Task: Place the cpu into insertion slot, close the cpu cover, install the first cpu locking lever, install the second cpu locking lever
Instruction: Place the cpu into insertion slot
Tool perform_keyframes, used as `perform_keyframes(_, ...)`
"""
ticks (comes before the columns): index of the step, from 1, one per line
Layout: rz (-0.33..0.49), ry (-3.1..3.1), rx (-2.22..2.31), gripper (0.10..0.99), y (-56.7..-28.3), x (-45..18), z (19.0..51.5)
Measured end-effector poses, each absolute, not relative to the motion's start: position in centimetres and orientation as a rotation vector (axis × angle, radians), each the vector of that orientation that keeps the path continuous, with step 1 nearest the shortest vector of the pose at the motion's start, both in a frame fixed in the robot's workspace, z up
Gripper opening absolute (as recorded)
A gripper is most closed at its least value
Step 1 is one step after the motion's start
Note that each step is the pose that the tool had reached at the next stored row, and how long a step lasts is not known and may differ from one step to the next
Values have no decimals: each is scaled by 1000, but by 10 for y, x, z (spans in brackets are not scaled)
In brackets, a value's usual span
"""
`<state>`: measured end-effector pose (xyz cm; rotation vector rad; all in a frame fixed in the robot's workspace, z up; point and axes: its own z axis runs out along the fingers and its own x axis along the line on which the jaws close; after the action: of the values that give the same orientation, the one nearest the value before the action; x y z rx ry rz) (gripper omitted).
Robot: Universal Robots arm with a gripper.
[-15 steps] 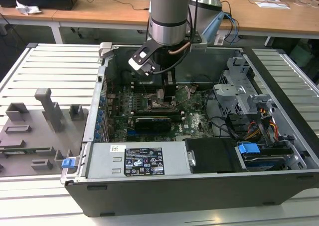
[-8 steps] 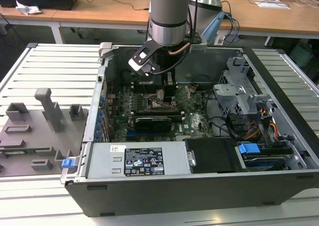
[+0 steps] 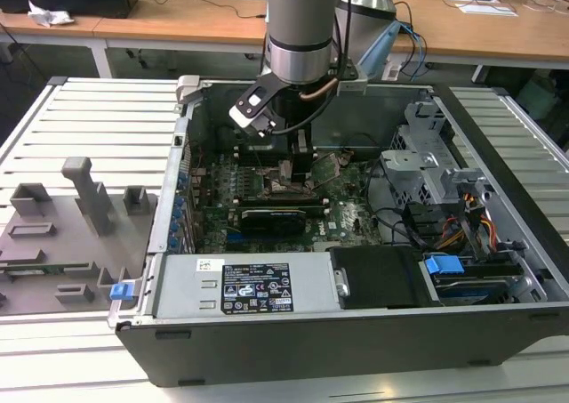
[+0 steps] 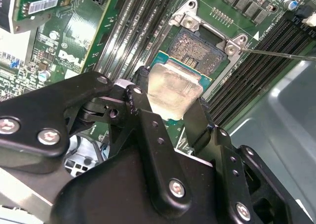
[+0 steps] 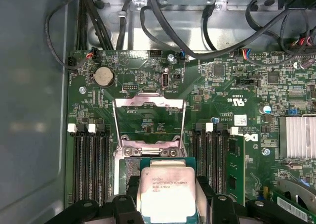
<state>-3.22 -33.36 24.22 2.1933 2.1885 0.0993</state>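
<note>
A white slatted counter (image 3: pixel 98 118) carries an open computer case (image 3: pixel 356 332) lying on its side. In the exterior view a grey fixture tray (image 3: pixel 53 243) sits at nine o'clock from the case, and the robot arm (image 3: pixel 300 20) comes down into the case from twelve o'clock. Inside the case, a power supply (image 3: pixel 258 287) lies along the six o'clock wall, a metal drive cage (image 3: pixel 427 163) stands toward three o'clock, and a green motherboard (image 5: pixel 222 85) covers the floor under the arm. On that board the cpu cover (image 5: pixel 148 104) stands raised on its hinge, a thin silver frame with an open centre, leaving the insertion slot (image 4: pixel 197 48) uncovered. The slot holds nothing; its bare field of contacts shows in the second wrist view. A thin lever rod (image 4: pixel 276 53) juts out past one corner of the slot, unlatched. The gripper (image 4: pixel 170 98) hangs just above the slot, and its black fingers (image 4: pixel 201 122) pinch the cpu (image 4: pixel 173 88) by two opposite edges, pale metal top facing up. The chip is near square, so it has no long axis to speak of, and in the first wrist view its edges run roughly parallel with the slot's rim. The slot lies directly below the chip and reaches beyond it toward the cover's hinge. By the look of it, the chip sits slightly tilted and is not yet seated.
</note>
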Motion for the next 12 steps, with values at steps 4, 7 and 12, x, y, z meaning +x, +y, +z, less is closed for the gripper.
perform_keyframes(4, 99, 2188, 2194, 529, -331, -36, 239)
perform_keyframes(7, 99, 2188, 2195, 529, -327, -37, 235)
perform_keyframes(12, 95, 2189, 2197, 529, -324, -41, 225)
